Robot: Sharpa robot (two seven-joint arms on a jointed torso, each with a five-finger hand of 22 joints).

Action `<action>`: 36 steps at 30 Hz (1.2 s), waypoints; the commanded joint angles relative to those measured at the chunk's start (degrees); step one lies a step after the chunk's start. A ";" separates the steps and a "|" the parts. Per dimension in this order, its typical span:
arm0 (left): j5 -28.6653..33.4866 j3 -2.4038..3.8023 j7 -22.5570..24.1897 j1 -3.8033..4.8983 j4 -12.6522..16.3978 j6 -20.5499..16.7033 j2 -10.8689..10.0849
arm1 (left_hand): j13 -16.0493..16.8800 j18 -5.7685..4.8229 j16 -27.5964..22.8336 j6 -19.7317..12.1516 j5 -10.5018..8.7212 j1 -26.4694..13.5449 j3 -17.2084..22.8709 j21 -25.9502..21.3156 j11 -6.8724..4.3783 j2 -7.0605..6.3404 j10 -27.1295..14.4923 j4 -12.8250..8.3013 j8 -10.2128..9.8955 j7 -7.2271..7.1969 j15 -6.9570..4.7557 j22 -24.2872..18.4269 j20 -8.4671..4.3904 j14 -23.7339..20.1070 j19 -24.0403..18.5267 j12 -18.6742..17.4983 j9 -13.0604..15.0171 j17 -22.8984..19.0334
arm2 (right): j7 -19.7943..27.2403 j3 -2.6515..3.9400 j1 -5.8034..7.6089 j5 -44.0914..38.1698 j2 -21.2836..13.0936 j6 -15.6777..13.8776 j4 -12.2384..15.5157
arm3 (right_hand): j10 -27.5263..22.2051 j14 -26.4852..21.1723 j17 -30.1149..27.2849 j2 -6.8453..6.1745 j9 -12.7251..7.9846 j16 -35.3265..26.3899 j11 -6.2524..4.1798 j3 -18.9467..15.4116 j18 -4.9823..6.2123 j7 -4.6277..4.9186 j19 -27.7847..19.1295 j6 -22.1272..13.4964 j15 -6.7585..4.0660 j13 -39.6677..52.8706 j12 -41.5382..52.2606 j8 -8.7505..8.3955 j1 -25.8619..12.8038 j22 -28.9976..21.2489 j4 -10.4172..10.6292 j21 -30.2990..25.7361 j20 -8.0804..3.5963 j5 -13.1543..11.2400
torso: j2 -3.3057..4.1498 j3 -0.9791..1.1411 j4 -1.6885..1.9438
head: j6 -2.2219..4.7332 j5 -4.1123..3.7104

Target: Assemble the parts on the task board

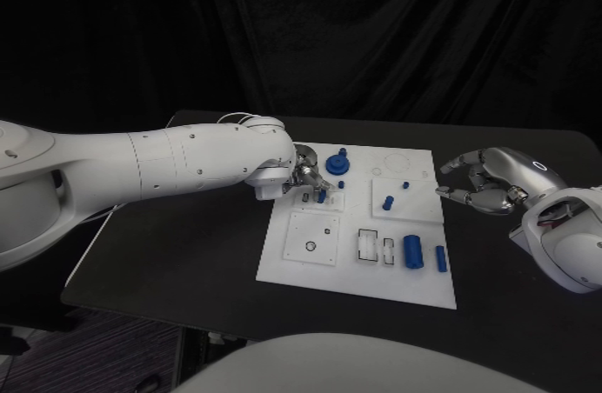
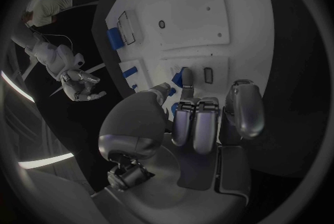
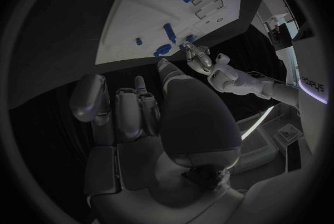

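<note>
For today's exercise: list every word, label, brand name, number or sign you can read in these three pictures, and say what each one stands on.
"aynsys" or similar: dark lettering running sideways on a pale panel in the room, seen in the right wrist view; blurred, so the spelling is uncertain.
The task board, the blue parts, the left hand and the right hand carry no readable text.

The task board [image 1: 291, 267] lies mid-table, left hand [image 1: 305, 177] over its far-left part, right hand [image 1: 483, 184] beside its right edge.
</note>
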 commanded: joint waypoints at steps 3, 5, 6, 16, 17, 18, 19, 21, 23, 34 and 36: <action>0.09 0.05 0.57 -0.12 -0.18 0.00 0.29 | 15.09 0.45 0.15 -0.32 1.04 0.49 -0.18 -0.05 -0.48 0.24 6.01 0.04 0.16 -0.24 -0.52 9.23 -0.12 5.96 0.27 0.20 0.37 15.09 | -1.16 0.03 -0.13 0.33 -0.02 0.47 0.09 | -0.33 0.74 -0.06 0.48 -0.08 -0.34 -0.16 0.03 1.16 -0.10 -0.38 0.40 0.44 -0.06 -0.26 0.22 0.34 7.15 0.45 -0.27 -0.08 0.26 | 0.00 0.01 0.04 | -0.01 -0.02; 0.09 0.05 0.32 -0.12 -0.29 0.18 0.39 | 15.09 0.48 0.15 -0.70 3.49 0.70 -0.11 -0.27 -0.45 0.64 6.01 0.34 0.16 -0.21 -0.50 9.19 -0.12 5.96 0.18 0.20 0.88 15.09 | -1.23 0.04 -0.13 0.35 -0.04 0.56 0.12 | -0.34 0.74 -0.07 0.55 -0.12 -0.36 -0.16 0.06 1.18 -0.11 -0.41 0.45 0.44 -0.09 -0.29 0.24 0.36 7.11 0.48 -0.40 -0.09 0.33 | -0.03 0.02 0.07 | -0.01 -0.05; 0.09 0.05 0.21 -0.12 -0.34 0.25 0.43 | 15.09 0.50 0.15 -0.94 4.53 1.17 0.09 -0.39 -0.45 0.71 6.01 0.13 0.23 -0.22 -0.50 9.17 -0.12 5.96 0.14 0.20 1.29 15.09 | -1.26 0.04 -0.13 0.37 -0.04 0.59 0.12 | -0.33 0.75 -0.03 0.57 -0.14 -0.33 -0.17 0.08 1.17 -0.11 -0.39 0.47 0.44 -0.07 -0.28 0.25 0.37 7.13 0.48 -0.35 -0.09 0.38 | -0.02 0.01 0.05 | -0.01 -0.02; 0.09 0.05 -1.43 -0.13 -0.74 1.97 0.74 | 15.09 0.50 0.15 -1.69 6.87 3.60 1.74 -0.41 -0.73 0.07 6.01 -2.24 1.74 -0.58 -0.69 9.20 -0.26 5.96 0.21 0.20 4.80 15.09 | -1.54 0.04 -0.13 0.62 0.03 1.12 0.10 | -0.35 0.77 -0.09 0.84 -0.60 -0.40 -0.20 0.30 1.19 -0.13 -0.35 0.74 0.38 -0.18 -0.38 0.28 0.82 7.09 0.49 -0.59 -0.13 1.83 | 0.01 0.01 -0.01 | -0.01 0.01; 0.09 0.05 -1.56 -0.13 -0.77 2.14 0.74 | 15.09 0.50 0.15 -1.78 6.91 3.84 1.97 -0.40 -0.77 0.00 6.01 -2.57 1.89 -0.63 -0.73 9.21 -0.29 5.96 0.22 0.20 5.16 15.09 | -1.55 0.04 -0.13 0.64 0.03 1.15 0.09 | -0.35 0.77 -0.09 0.84 -0.60 -0.40 -0.20 0.30 1.19 -0.13 -0.35 0.74 0.38 -0.18 -0.38 0.28 0.82 7.09 0.49 -0.59 -0.13 1.83 | 0.00 0.00 0.00 | -0.01 -0.01; 0.09 0.05 -1.69 -0.13 -0.80 2.33 0.75 | 15.09 0.51 0.15 -1.86 6.94 4.09 2.17 -0.43 -0.81 -0.07 6.01 -2.88 1.98 -0.67 -0.76 9.20 -0.31 5.96 0.22 0.20 5.39 15.09 | -1.56 0.04 -0.14 0.66 0.04 1.18 0.07 | -0.33 0.78 -0.08 0.86 -0.64 -0.39 -0.21 0.32 1.18 -0.13 -0.33 0.76 0.38 -0.15 -0.37 0.29 0.87 7.11 0.49 -0.56 -0.14 1.98 | 0.00 0.00 0.00 | -0.01 0.02; 0.09 0.05 -1.77 -0.13 -0.82 2.46 0.75 | 15.09 0.51 0.15 -2.12 6.96 4.59 2.79 -0.46 -0.88 -0.21 6.01 -3.66 2.19 -0.75 -0.83 9.20 -0.38 5.96 0.22 0.20 6.07 15.09 | -1.57 0.04 -0.14 0.67 0.05 1.21 0.06 | -0.33 0.78 -0.08 0.86 -0.64 -0.39 -0.21 0.32 1.18 -0.13 -0.33 0.76 0.38 -0.15 -0.37 0.29 0.87 7.11 0.49 -0.56 -0.14 1.98 | 0.02 0.01 0.00 | -0.01 0.05; 0.09 0.05 -1.91 -0.13 -0.86 2.68 0.74 | 15.09 0.51 0.15 -2.20 6.96 4.67 2.95 -0.47 -0.89 -0.28 6.01 -3.86 2.23 -0.76 -0.84 9.20 -0.39 5.96 0.21 0.20 6.26 15.09 | -1.60 0.04 -0.17 0.71 0.06 1.26 0.03 | -0.35 0.79 -0.08 0.89 -0.75 -0.39 -0.21 0.38 1.19 -0.13 -0.33 0.82 0.37 -0.19 -0.40 0.29 1.00 7.09 0.46 -0.65 -0.15 2.31 | 0.02 0.00 -0.02 | -0.01 0.11; 0.09 0.05 -1.96 -0.13 -0.91 2.86 0.73 | 15.09 0.52 0.15 -2.44 7.06 4.97 3.53 -0.57 -0.93 -0.44 6.01 -4.53 2.33 -0.79 -0.87 9.17 -0.43 5.96 0.17 0.20 6.79 15.09 | -1.64 0.04 -0.22 0.74 0.05 1.32 0.02 | -0.34 0.80 -0.09 0.92 -0.84 -0.40 -0.22 0.44 1.19 -0.13 -0.31 0.85 0.37 -0.18 -0.40 0.28 1.12 7.09 0.42 -0.66 -0.16 2.57 | -0.01 -0.01 -0.02 | -0.01 0.17; 0.09 0.05 -1.62 -0.13 -0.96 3.30 0.56 | 15.09 0.58 0.15 -3.01 7.34 5.56 5.29 -0.96 -0.95 -0.87 6.01 -6.38 2.31 -0.80 -0.90 9.08 -0.48 5.96 0.00 0.20 7.83 15.09 | -1.89 0.04 -0.39 0.99 0.10 1.56 -0.07 | -0.41 0.79 -0.21 1.00 -1.39 -0.51 -0.22 0.82 1.22 -0.09 -0.30 1.03 0.37 -0.31 -0.51 0.24 1.80 7.05 0.19 -1.02 -0.18 4.18 | -0.03 0.00 0.00 | -0.01 0.26; 0.09 0.05 -1.38 -0.13 -0.88 3.31 0.48 | 15.09 0.61 0.15 -3.12 7.31 5.68 5.83 -1.10 -0.95 -0.98 6.01 -6.91 2.24 -0.80 -0.89 9.04 -0.48 5.96 -0.07 0.20 8.03 15.09 | -1.93 0.04 -0.41 1.06 0.11 1.59 -0.11 | -0.41 0.77 -0.26 1.02 -1.45 -0.55 -0.21 0.88 1.23 -0.09 -0.30 1.05 0.36 -0.31 -0.52 0.24 1.90 7.04 0.16 -1.07 -0.18 4.37 | -0.02 -0.01 0.00 | -0.01 0.27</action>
